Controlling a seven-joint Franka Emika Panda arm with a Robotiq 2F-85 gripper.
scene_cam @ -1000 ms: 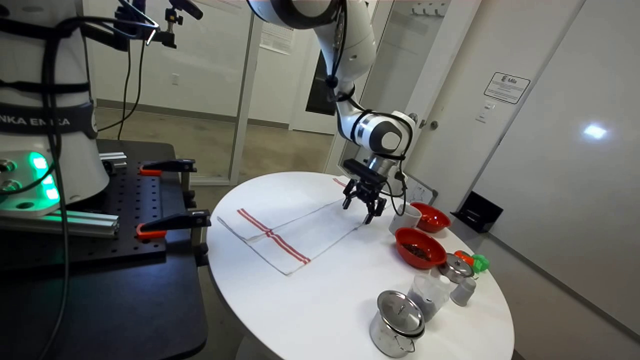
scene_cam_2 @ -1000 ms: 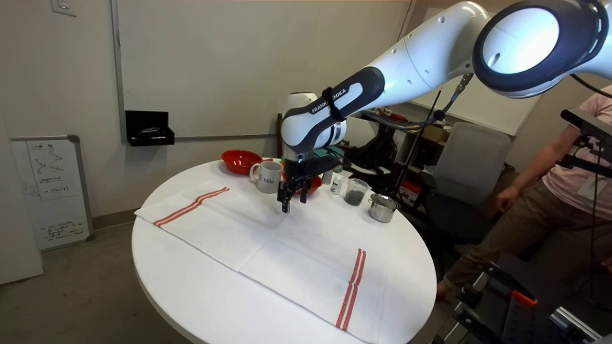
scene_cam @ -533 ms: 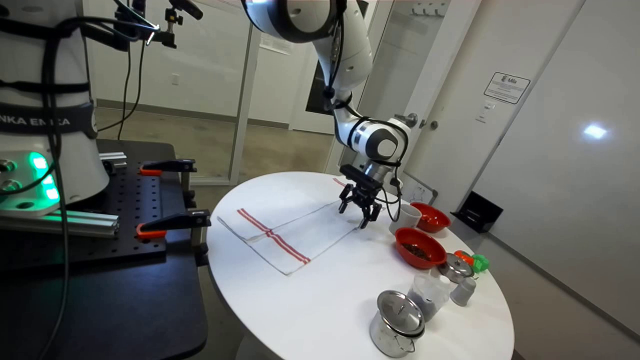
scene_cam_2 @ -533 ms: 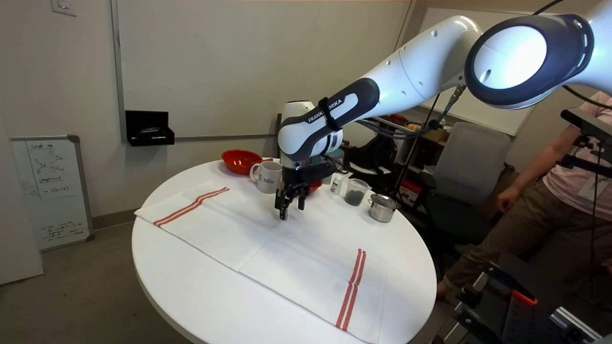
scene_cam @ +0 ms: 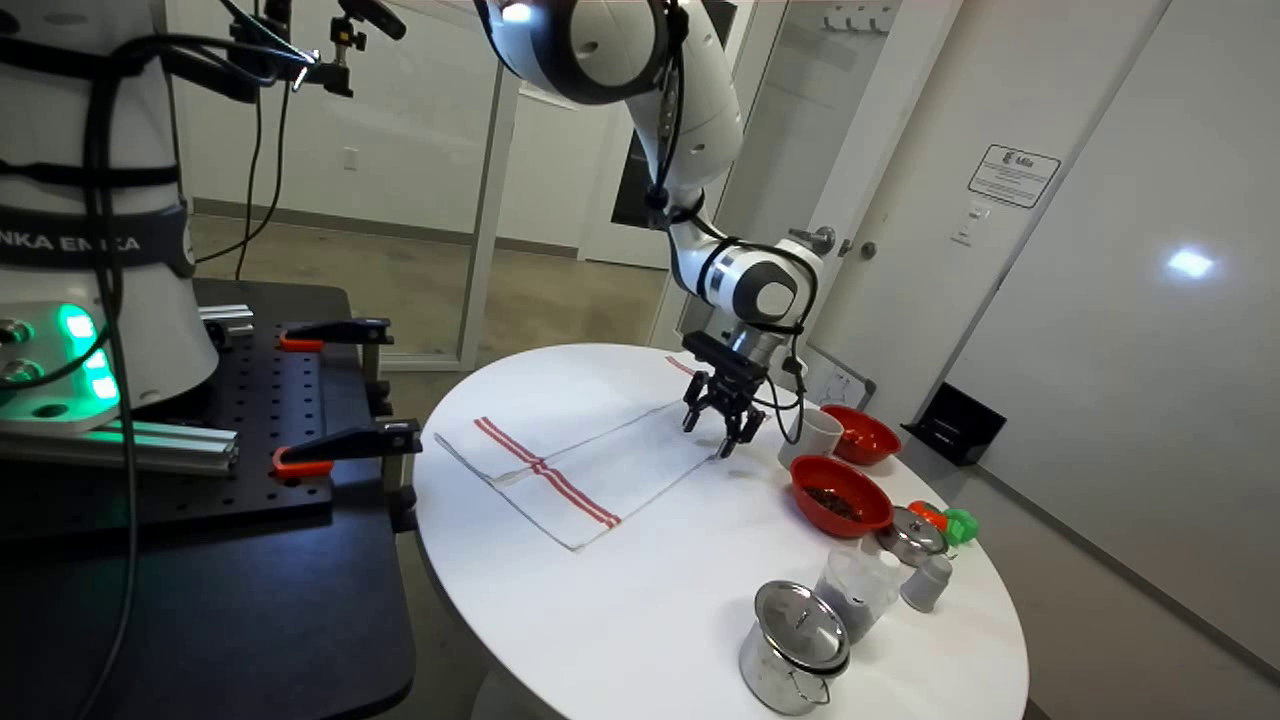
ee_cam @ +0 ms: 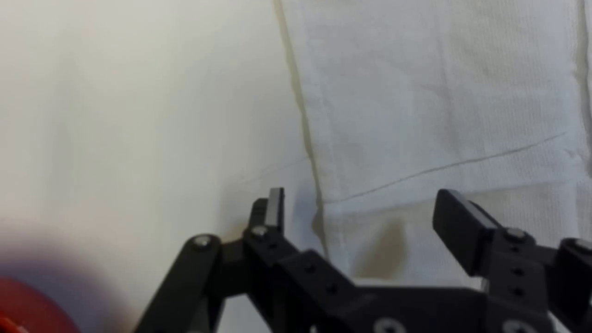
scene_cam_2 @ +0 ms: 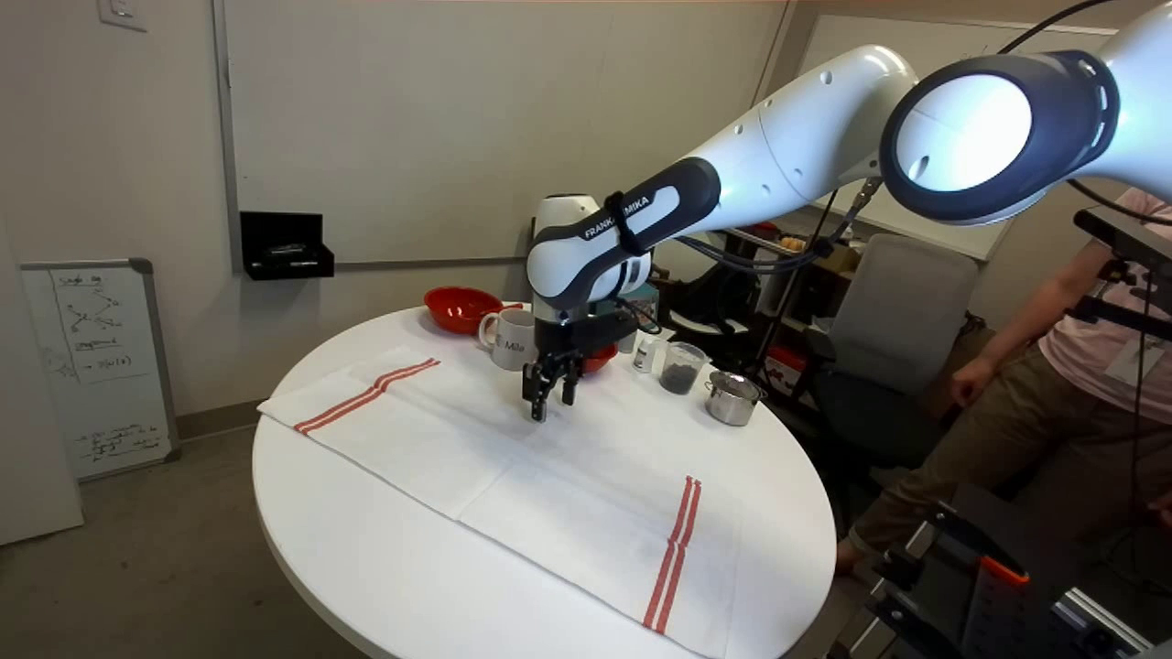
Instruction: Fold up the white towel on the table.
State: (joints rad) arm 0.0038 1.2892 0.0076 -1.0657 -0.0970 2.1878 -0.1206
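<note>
While the fingers (ee_cam: 274,210) stand wide and empty, the white towel (ee_cam: 434,111) lies with its long edge between them, down the centre of the wrist view.

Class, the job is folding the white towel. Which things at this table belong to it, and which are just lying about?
For the job:
white towel
white round table
pincer, open at the towel's edge

Just lying about:
red bowl with dark bits
other red bowl
mug
lidded steel pot
low steel item
clear cup
white bottle
grey item
green item
orange item
</note>
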